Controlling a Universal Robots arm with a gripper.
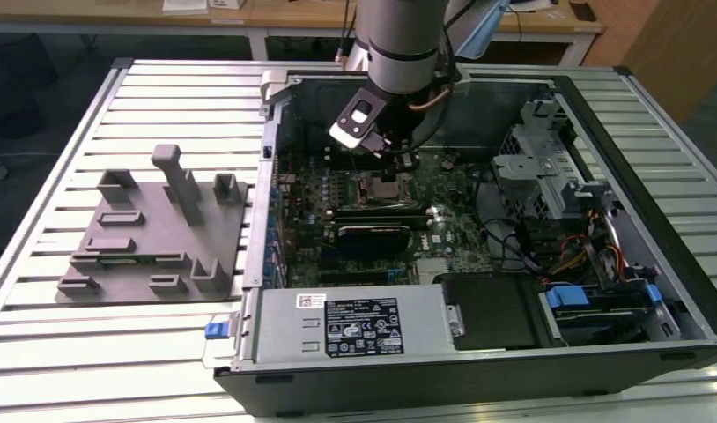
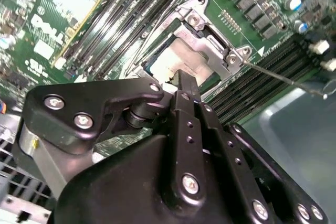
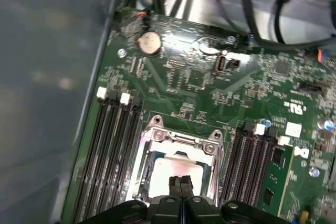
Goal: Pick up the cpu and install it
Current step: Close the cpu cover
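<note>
The cpu (image 3: 164, 174) (image 2: 169, 59) is seen lying flat in the motherboard socket in both wrist views. Its pale silvery top is framed by the metal socket bracket (image 3: 181, 141) (image 2: 211, 45). The gripper (image 3: 181, 182) (image 2: 185, 80) is held directly above it, and the jaws are pressed together with only a thin dark seam between them. Whether their tips touch the chip cannot be told. Rows of black memory slots (image 3: 111, 145) are set on both sides of the socket, and a round coin cell (image 3: 149, 42) is mounted further along the green motherboard (image 3: 210, 98).

In the exterior view the gripper (image 1: 386, 159) is lowered into the open computer case (image 1: 640, 141), toward twelve o'clock of the board. A power supply (image 1: 347, 326) is fitted at six o'clock inside the case. A grey moulded fixture (image 1: 147, 238) is placed at nine o'clock of the case, on the slatted metal counter (image 1: 53, 344).
</note>
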